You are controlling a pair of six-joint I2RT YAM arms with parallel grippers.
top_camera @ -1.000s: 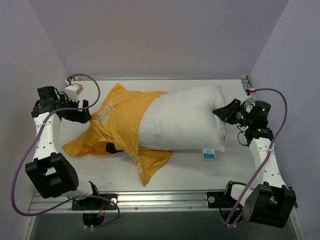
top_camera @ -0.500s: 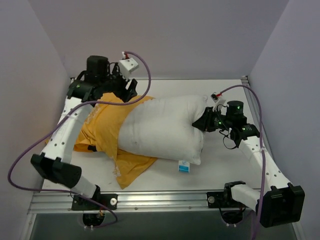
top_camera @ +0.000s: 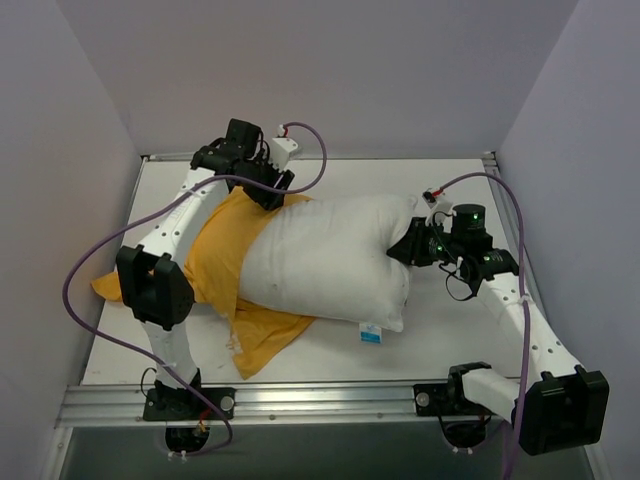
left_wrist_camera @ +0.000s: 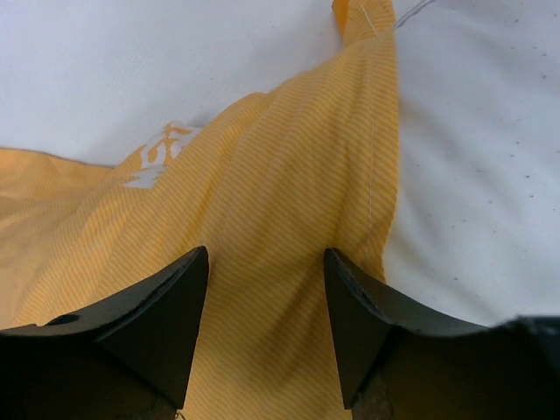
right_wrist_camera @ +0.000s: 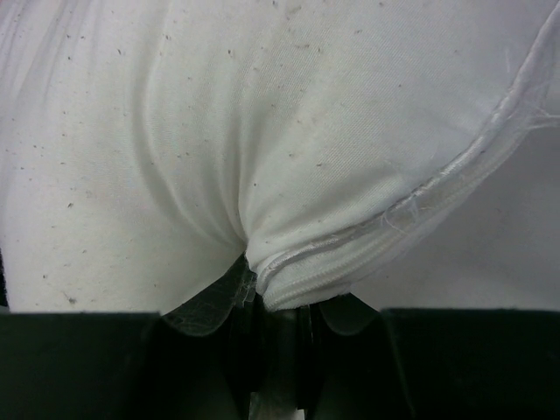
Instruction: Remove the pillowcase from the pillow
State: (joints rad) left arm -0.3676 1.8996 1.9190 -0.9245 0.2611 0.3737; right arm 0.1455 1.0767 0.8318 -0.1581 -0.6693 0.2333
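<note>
Pillowcase (top_camera: pixel 215 245): covers the left end of the pillow (top_camera: pixel 320 265).
Left gripper (left_wrist_camera: pixel 266 254): arm reaching far, jaws wide over orange fabric.
Right gripper (top_camera: pixel 398 250): clamped on pillow seam.

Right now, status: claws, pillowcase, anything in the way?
Left claw open over pillowcase edge. Right claw shut on middle of pillow's right end. Pillowcase on pillow's left end only. Nothing blocking.

A white table (top_camera: pixel 440 345) with a metal rail (top_camera: pixel 330 402) along its near edge sits between plain lavender walls (top_camera: pixel 330 70).
</note>
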